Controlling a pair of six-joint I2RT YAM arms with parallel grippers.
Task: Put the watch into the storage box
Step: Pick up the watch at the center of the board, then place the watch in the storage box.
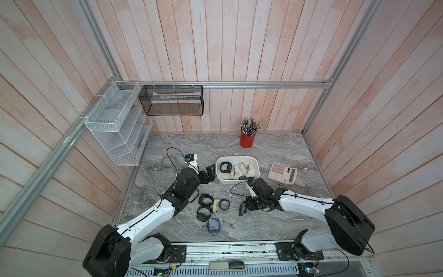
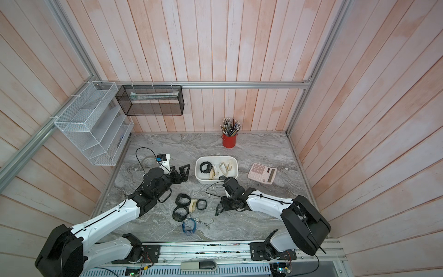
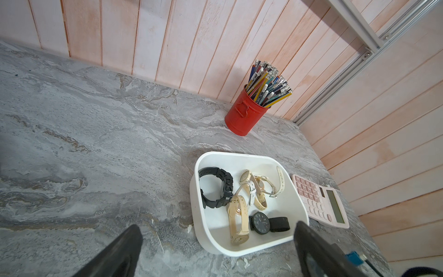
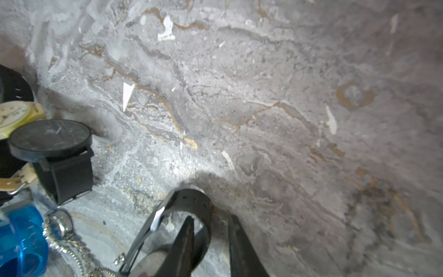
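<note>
Grey marble-patterned laminate, matte and flecked with white chips, covers the counter (image 1: pixel 263 227) I am working over, boxed in by pale pink plank walls. My right hand (image 4: pixel 210 218) sits at the surface with its jaws narrow astride the looped band of a black watch with a smooth rubbery strap (image 4: pixel 189 197). One finger is inside the loop and one outside, and I cannot tell whether they pinch it yet. That watch lies on the counter, near the loose cluster of other watches and well apart from the shallow white plastic storage box with rounded corners (image 1: pixel 226 179), which already holds several. My worry is the grip: only one wall of a slick, springy band sits between thin pads. I judge it could squirt out on the lift, or the heavier case could swing below and catch the box's smooth rim. The tub looks light and would probably skid if knocked. My left hand (image 1: pixel 208 173) hangs wide open just beside the box's side, a collision risk if the right arm sweeps in low. A fine silver chain-link bracelet watch (image 4: pixel 60 223) and a translucent blue plastic watch (image 4: pixel 21 237) lie close to the pickup, where a dragged strap could snag them.
</note>
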